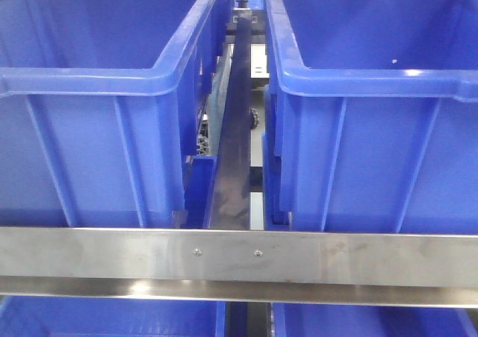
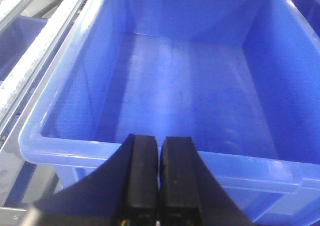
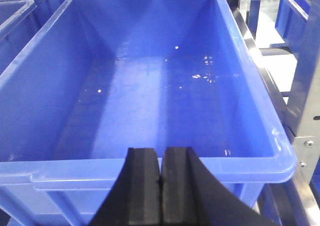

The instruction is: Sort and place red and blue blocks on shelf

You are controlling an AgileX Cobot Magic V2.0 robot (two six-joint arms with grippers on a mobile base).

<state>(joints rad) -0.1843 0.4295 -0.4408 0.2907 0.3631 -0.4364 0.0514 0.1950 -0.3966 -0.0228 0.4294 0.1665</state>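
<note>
The red and blue blocks are out of view in every frame. The shelf shows in the front view as a brushed-steel crossbar (image 1: 239, 258) with two small screws. In the left wrist view my left gripper (image 2: 160, 143) is shut with nothing between its black fingers, hovering over the near rim of a blue bin (image 2: 200, 85) whose floor is bare. My right gripper (image 3: 161, 156) is likewise shut and holds nothing, just above the near rim of another blue bin (image 3: 150, 95). Neither gripper appears in the front view.
Two large blue bins (image 1: 97, 113) (image 1: 373, 113) stand side by side on the rack with a narrow dark gap (image 1: 235, 143) between them. More blue bins sit below the crossbar (image 1: 112, 318). White roller tracks (image 2: 30, 60) run left of the left bin. A steel upright (image 3: 305, 116) stands at the right.
</note>
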